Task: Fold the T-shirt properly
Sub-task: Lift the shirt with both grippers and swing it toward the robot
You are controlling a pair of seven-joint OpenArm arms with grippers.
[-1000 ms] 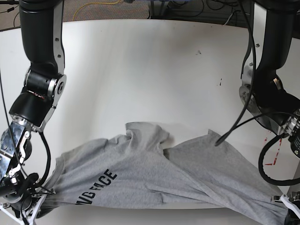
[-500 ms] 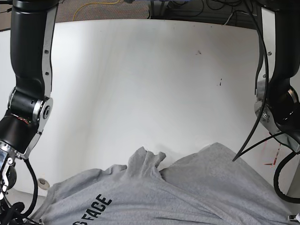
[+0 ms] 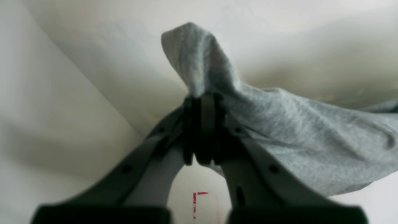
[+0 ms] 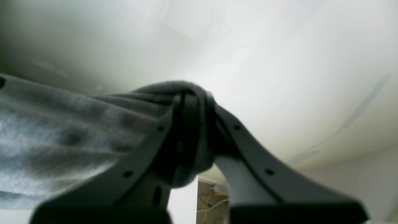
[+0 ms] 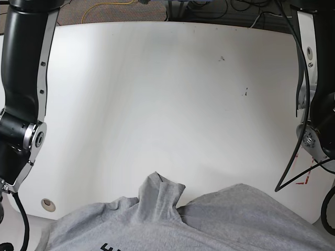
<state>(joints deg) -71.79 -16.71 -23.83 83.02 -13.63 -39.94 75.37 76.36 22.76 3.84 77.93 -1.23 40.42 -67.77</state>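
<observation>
Both grippers pinch the T-shirt point(image 5: 209, 222) high above the table.

The left gripper point(image 3: 202, 102) has its jaws pressed together on a fold of grey cloth; a flap stands up above the fingertips and the rest drapes off to the right in the left wrist view. The right gripper point(image 4: 192, 96) is likewise clamped on a bunched edge of the shirt, the cloth stretching away to the left in its view. In the base view the shirt hides only the near edge of the white table point(image 5: 167, 94), a peaked fold rising near the middle and dark letters point(image 5: 107, 247) just showing at the bottom. A red mark point(image 5: 303, 178) sits by the table's right edge.
</observation>
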